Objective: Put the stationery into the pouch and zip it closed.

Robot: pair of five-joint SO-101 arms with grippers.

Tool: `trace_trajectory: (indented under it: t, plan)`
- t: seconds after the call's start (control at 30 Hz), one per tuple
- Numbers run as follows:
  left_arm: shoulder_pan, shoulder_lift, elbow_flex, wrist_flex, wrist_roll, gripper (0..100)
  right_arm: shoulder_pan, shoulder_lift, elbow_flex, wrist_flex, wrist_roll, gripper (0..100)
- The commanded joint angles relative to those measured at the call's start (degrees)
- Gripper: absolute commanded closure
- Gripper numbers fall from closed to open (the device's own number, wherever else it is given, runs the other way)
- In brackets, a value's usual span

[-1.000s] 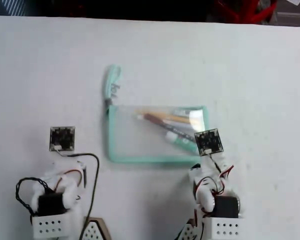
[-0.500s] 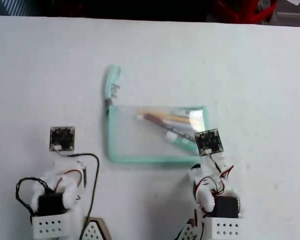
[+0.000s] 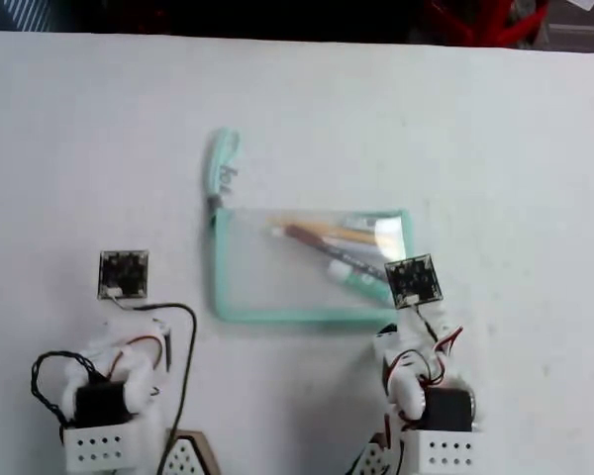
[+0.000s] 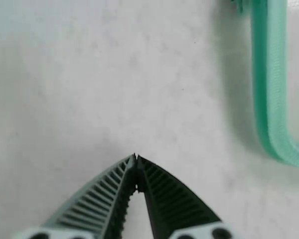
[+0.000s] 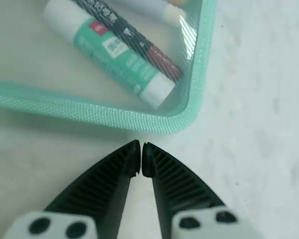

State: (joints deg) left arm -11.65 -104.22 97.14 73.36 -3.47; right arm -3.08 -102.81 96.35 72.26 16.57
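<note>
The left gripper (image 4: 136, 159) is closed on nothing. Its two dark, wedge-shaped fingers have ridged inner faces, and their pointed tips meet above the table (image 4: 114, 74), a matte white surface with faint specks. Off to one side of it lies a corner of the pouch (image 4: 269, 74), a rounded band of mint-green woven fabric, well apart from the tips.

The right gripper (image 5: 140, 147) is also closed and empty. It has the same black ribbed fingers, drawn together with only a thin slit between them. Their tips sit just beside the outer edge of the pouch (image 5: 89, 112), near one rounded corner, without clearly touching it. Through the clear, glossy plastic wall shows a glue stick (image 5: 109, 52), a white cylinder with a green label. A slim dark pen (image 5: 134, 42) with a reddish end lies against it.

From above, the two white arms sit side by side at the near edge of the table (image 3: 495, 148). The left gripper (image 3: 125, 275) is over bare surface. The right gripper (image 3: 414, 281) is at the near right corner of the pouch (image 3: 297, 316). The pouch is a flat rectangle of transparent film edged in mint trim, lying mid-table between the arms and slightly farther out. Inside it, toward the right end, are the glue stick (image 3: 354, 275) and a bundle of thin pens (image 3: 322, 236). A mint strap (image 3: 222, 163) juts from the far left corner, pointing away from the arms.
</note>
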Motion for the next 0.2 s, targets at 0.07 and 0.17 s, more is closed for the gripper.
trace_trajectory:
  t: [0.07, 0.17]
  plan:
    - [-0.7, -0.4, -0.2, 0.4, 0.5, 98, -0.2, -0.4, 0.5, 0.4, 0.7, 97.8]
    - [-0.7, -0.4, -0.2, 0.4, 0.5, 98, -0.2, -0.4, 0.5, 0.4, 0.7, 97.8]
